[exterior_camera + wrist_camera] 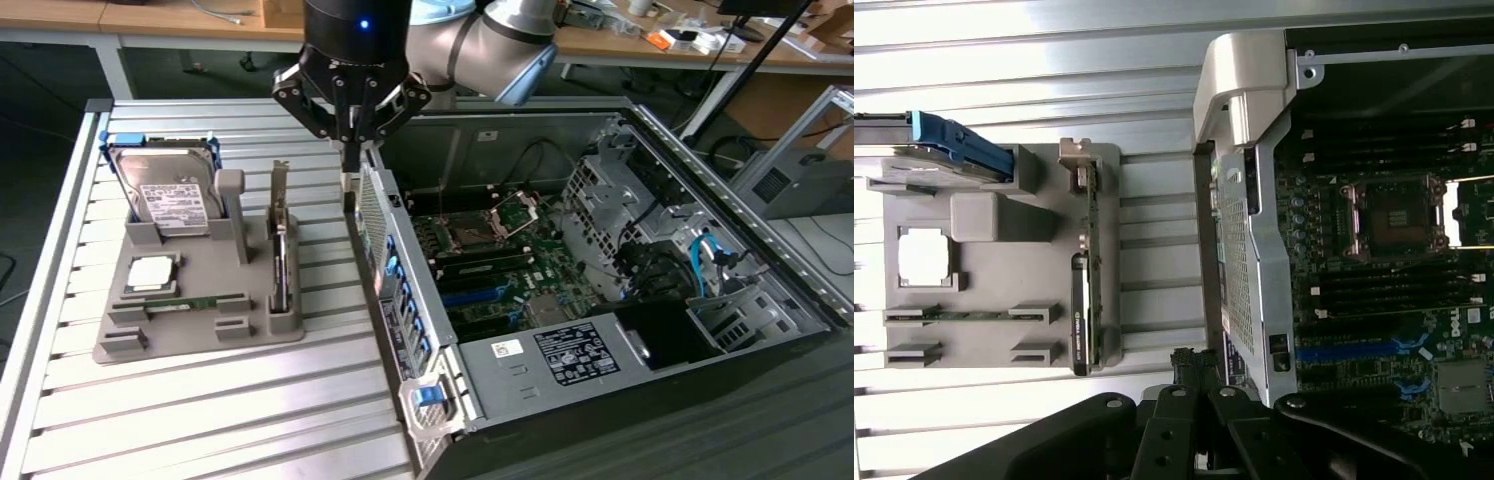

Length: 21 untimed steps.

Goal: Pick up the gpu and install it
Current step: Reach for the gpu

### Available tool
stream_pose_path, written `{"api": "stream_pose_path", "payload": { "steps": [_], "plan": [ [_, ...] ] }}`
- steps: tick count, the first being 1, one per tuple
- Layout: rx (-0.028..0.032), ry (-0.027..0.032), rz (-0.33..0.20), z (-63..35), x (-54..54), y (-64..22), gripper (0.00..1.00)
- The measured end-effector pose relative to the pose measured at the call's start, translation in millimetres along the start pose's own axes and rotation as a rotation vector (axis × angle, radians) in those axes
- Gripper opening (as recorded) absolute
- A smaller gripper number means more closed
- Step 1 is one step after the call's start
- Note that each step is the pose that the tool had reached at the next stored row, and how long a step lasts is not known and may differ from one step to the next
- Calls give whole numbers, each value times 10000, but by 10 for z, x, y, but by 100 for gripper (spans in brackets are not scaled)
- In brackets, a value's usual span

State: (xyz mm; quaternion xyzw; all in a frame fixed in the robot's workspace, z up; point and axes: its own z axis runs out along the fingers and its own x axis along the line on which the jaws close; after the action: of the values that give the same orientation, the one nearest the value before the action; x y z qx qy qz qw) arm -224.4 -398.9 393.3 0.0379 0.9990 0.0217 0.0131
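The gpu [282, 250] stands on its edge in a slot of the grey holder tray [200, 338], silver bracket end up and toward the back. The wrist view sees it edge-on as a thin strip [1086, 270]. My gripper [354, 165] hangs shut with nothing in it, above the gap between the tray and the open computer case [534, 390]. It is close to the case's rear wall, to the exterior view's right of the gpu and higher than it. The dark fingers [1189, 365] show in the wrist view, apart from the card.
On the tray sit a hard drive [167, 195] with a white label, a square processor [150, 272] and a narrow green memory stick [194, 302]. The case lies on its side with the motherboard [494, 250] and blue slots [1354, 350] exposed. A ribbed metal table [200, 420] carries everything.
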Motion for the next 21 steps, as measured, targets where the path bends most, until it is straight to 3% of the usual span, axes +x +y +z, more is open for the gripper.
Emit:
{"api": "stream_pose_path", "payload": {
  "steps": [21],
  "plan": [
    [0, 0, -1, -3, 88, -7, 11]
  ]
}}
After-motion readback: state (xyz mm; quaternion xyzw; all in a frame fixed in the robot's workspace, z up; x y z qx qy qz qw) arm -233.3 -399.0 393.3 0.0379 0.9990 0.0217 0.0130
